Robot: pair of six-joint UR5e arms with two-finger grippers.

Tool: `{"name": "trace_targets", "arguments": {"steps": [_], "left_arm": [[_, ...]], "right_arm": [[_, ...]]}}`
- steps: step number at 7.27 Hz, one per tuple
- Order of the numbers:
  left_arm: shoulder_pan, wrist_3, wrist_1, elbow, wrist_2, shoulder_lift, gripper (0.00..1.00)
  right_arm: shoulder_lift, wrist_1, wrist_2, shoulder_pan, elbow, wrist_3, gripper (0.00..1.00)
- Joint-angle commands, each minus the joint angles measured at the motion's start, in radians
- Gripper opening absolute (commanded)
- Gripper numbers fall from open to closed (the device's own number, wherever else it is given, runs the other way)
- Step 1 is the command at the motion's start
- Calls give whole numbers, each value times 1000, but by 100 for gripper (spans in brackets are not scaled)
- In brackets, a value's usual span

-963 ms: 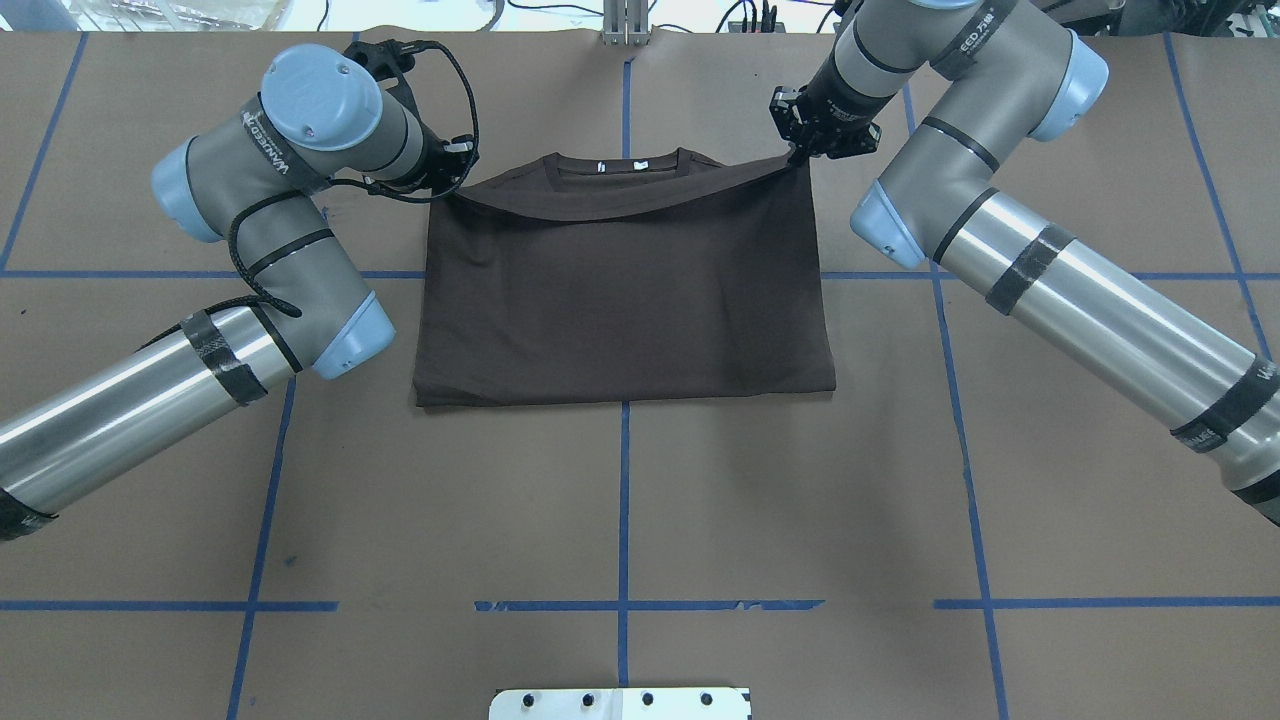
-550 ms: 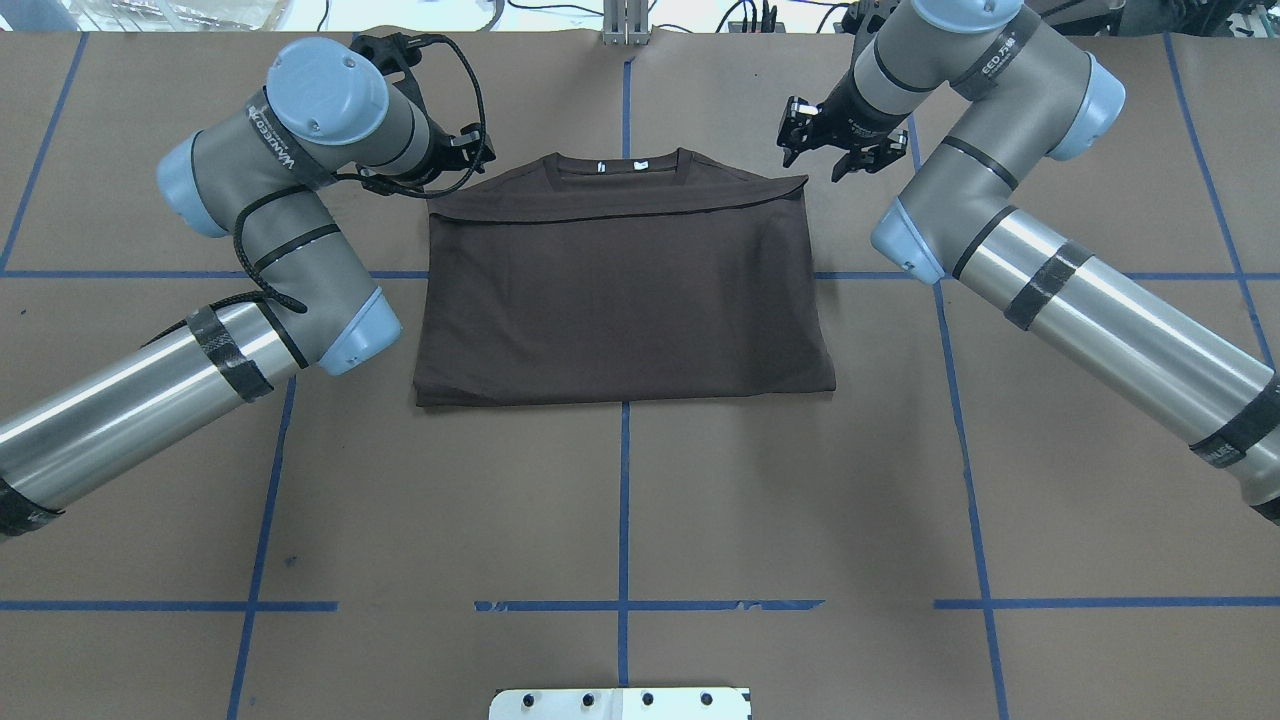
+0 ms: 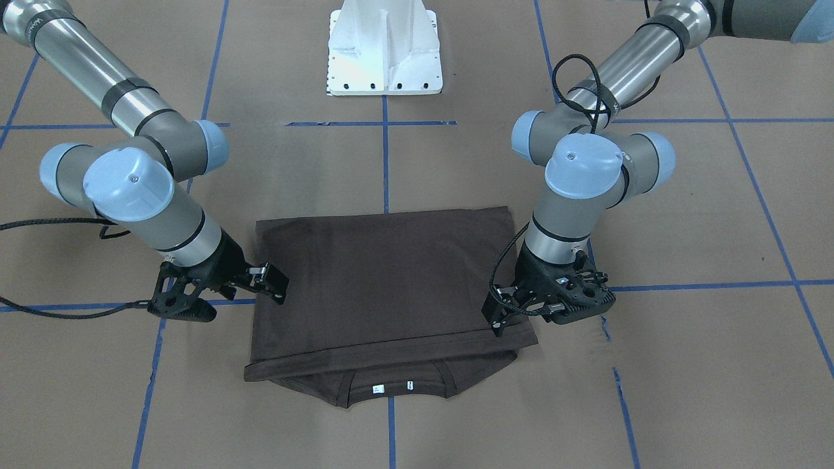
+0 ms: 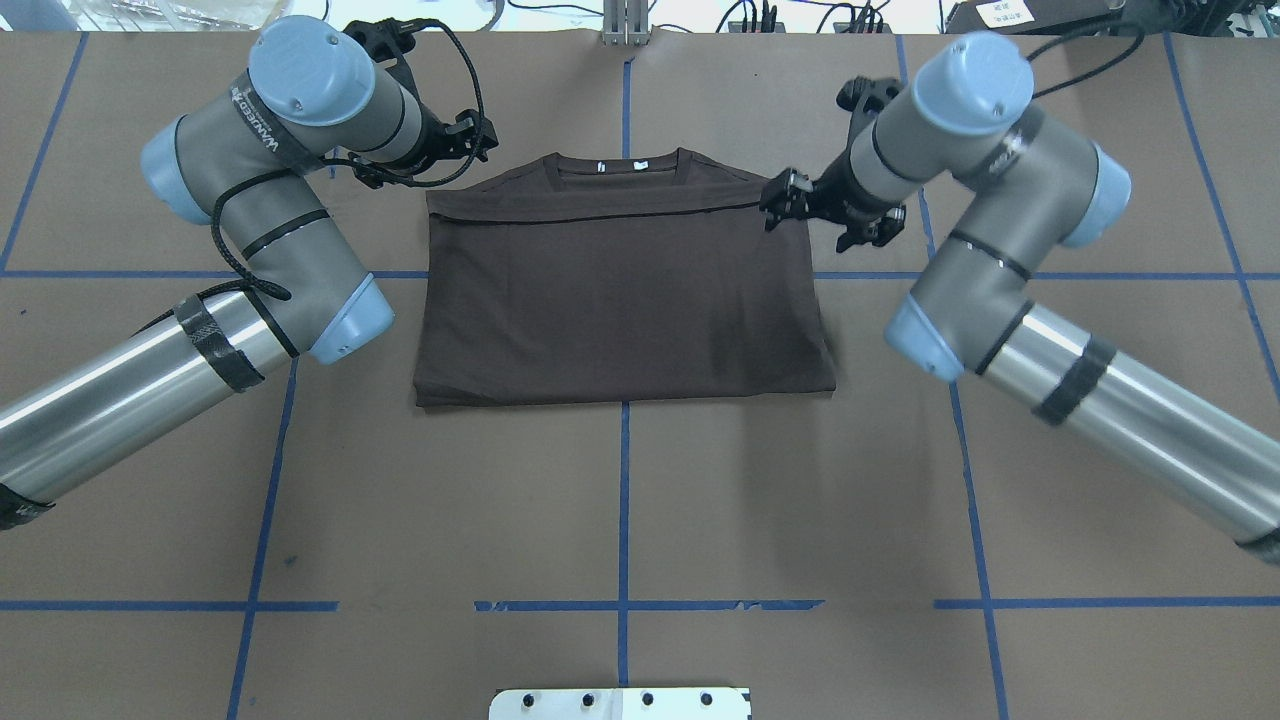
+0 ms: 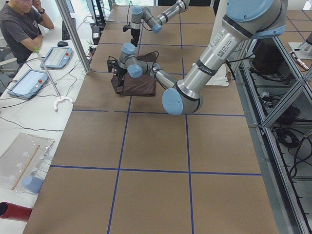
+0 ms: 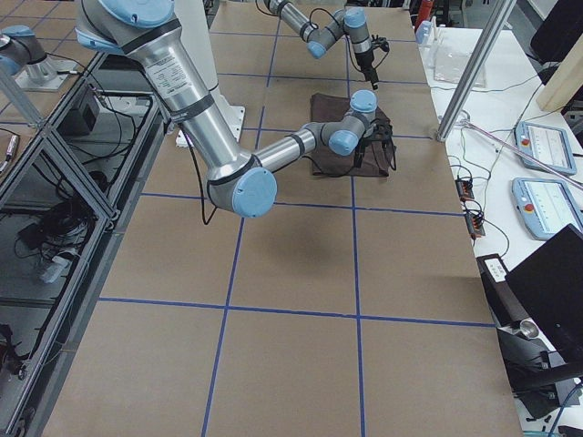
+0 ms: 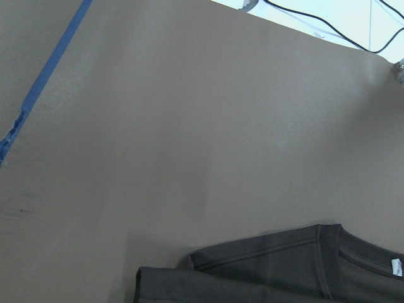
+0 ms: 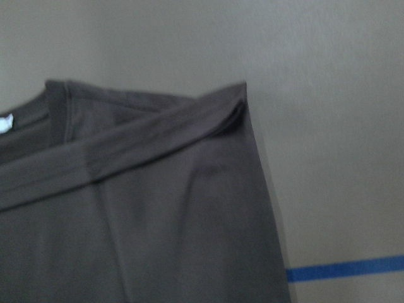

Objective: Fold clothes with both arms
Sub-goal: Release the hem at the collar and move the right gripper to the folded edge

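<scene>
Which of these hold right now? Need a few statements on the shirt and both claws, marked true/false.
1. The T-shirt lies folded flat on the table. True.
2. The right claw is clamped on a shirt corner. False: it is open and grips nothing.
3. The left claw holds a sleeve up in the air. False: it looks open, and no part of the shirt is lifted.
4. Two small white tags show inside the collar. True.

Brown table (image 4: 800, 500), blue tape (image 4: 623, 500) (gridded), white desk (image 5: 29, 117)
</scene>
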Motion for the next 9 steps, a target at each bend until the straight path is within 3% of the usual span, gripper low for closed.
{"name": "trace_targets", "arguments": {"steps": [1,3,4,5,6,8,9], "left_arm": [[-2,-3,6,-23,0,6,100],[-2,-2,70,-95,0,24,100],[-2,-2,71,-95,0,26,100],[-2,-2,71,-97,0,27,100],[-2,-2,71,-97,0,27,100],[-3,-2,71,-97,0,27,100],[-3,-2,71,-97,0,27,100]], "right_arm": [[-172,-5,-84,-113,198,46,100],[-208,-5,-90,-167,214,46,98],[-205,-5,-92,-178,208,46,85],[-204,-5,-93,-175,208,46,56],[-204,-5,-92,-165,208,46,41],[-199,-5,-84,-146,211,45,36],[-199,-5,-85,-145,211,45,8]]}}
